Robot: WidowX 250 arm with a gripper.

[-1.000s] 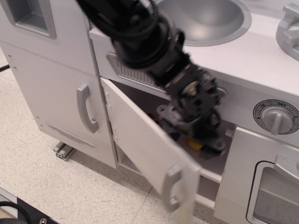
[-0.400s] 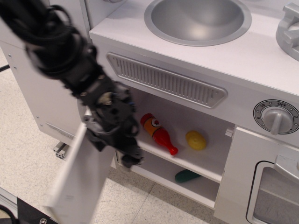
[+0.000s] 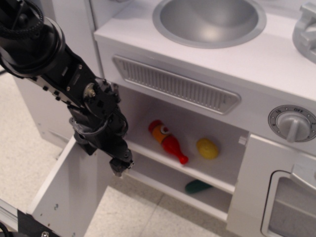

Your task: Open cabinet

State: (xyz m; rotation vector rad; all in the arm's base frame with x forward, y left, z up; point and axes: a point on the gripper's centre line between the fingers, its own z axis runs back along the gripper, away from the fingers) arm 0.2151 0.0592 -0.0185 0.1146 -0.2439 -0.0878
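The cabinet point(image 3: 212, 170) under the sink stands open. Its flat white door point(image 3: 69, 190) is swung far out to the left, inner face toward the camera; its handle is hidden. The inner shelf point(image 3: 192, 168) shows. My black gripper point(image 3: 118, 165) hangs in front of the door's hinge side, at the left edge of the opening. Its fingertips look spread apart with nothing between them, but they are small and dark, so I cannot tell the jaw state.
A red and orange toy bottle point(image 3: 168, 140) and a yellow lemon point(image 3: 208, 148) lie on the shelf; a green item point(image 3: 197, 186) lies below. A sink bowl point(image 3: 210, 19) sits on top, a knob point(image 3: 292, 123) and oven door point(image 3: 276, 197) at right. The arm point(image 3: 39, 49) covers the tall left door.
The door has swung from half open to fully open to the left. My gripper moved from inside the cabinet opening leftward and out, following the door.
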